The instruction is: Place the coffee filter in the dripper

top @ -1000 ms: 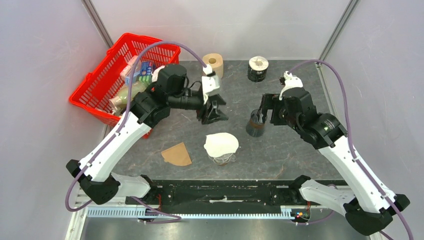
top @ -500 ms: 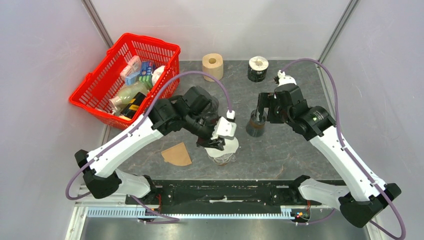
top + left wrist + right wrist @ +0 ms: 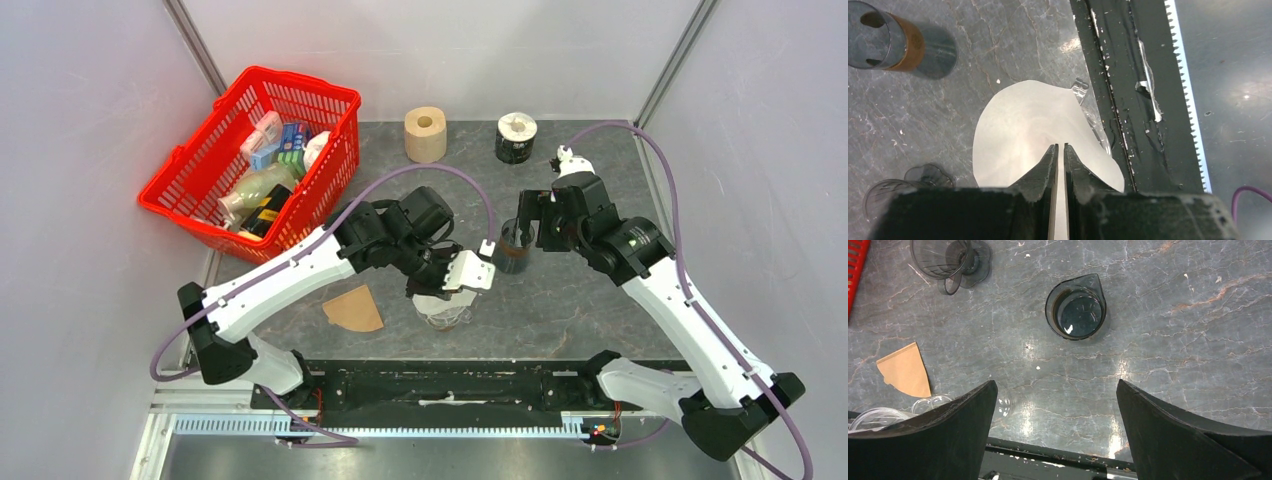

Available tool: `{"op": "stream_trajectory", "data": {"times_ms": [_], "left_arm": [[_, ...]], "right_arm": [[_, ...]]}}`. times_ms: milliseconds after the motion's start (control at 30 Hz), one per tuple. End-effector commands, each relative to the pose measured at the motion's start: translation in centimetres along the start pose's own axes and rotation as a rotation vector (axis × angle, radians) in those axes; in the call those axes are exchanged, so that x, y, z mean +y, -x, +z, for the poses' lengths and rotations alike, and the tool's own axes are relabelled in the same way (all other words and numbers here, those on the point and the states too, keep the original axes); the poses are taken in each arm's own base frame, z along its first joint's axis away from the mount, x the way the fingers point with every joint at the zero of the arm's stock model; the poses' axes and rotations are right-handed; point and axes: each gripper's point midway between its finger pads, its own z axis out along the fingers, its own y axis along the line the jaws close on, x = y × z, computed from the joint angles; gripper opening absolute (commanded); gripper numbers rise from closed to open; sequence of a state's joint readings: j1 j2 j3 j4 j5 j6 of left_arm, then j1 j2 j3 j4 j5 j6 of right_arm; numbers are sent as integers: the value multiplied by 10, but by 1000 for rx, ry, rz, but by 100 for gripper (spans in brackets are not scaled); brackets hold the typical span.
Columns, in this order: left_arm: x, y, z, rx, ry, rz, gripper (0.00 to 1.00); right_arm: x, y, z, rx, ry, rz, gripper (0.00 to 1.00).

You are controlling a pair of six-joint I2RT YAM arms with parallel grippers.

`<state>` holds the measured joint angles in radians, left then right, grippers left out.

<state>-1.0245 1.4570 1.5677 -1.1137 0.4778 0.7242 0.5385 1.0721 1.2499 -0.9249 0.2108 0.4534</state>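
A white coffee filter (image 3: 1018, 125) lies over a clear dripper (image 3: 445, 318) near the table's front edge, the dripper's rim (image 3: 1080, 90) peeking out past the paper. My left gripper (image 3: 440, 291) hangs right over the filter, tips down at the paper. Its jaws (image 3: 1058, 145) are shut to a thin slit, and whether the tips touch the paper is unclear. My right gripper (image 3: 520, 228) stands wide open (image 3: 1055, 381) above a dark glass cup (image 3: 1076, 307), holding nothing.
A smoky second dripper (image 3: 948, 260) stands behind the filter, under my left arm. A brown paper filter (image 3: 353, 309) lies front left. Further back are a red basket (image 3: 190, 195) of goods, a paper roll (image 3: 425, 133) and a black-wrapped roll (image 3: 516, 138). A black rail (image 3: 1128, 100) borders the front.
My left arm swung from the back of the table forward and down over the white filter, its jaws closing on the way. The right arm barely shifted.
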Motion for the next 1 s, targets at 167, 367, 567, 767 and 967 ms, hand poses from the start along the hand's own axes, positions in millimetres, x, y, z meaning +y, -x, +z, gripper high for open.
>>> {"op": "stream_trajectory", "data": {"times_ms": [167,367,567,767,967], "left_arm": [[9,-16,18,91,33,39,14],[-1,-25,30,139,6,71,13],[4,-28,35,163,11,73,13],[6,-29,39,173,10,75,12],[14,-32,41,186,50,81,12]], "right_arm": [[1,-1,-1,2,13,11,97],[1,-2,1,10,10,11,97],[5,-3,3,23,24,14,97],[5,-4,2,23,28,14,97],[5,-4,0,18,31,14,97]]}}
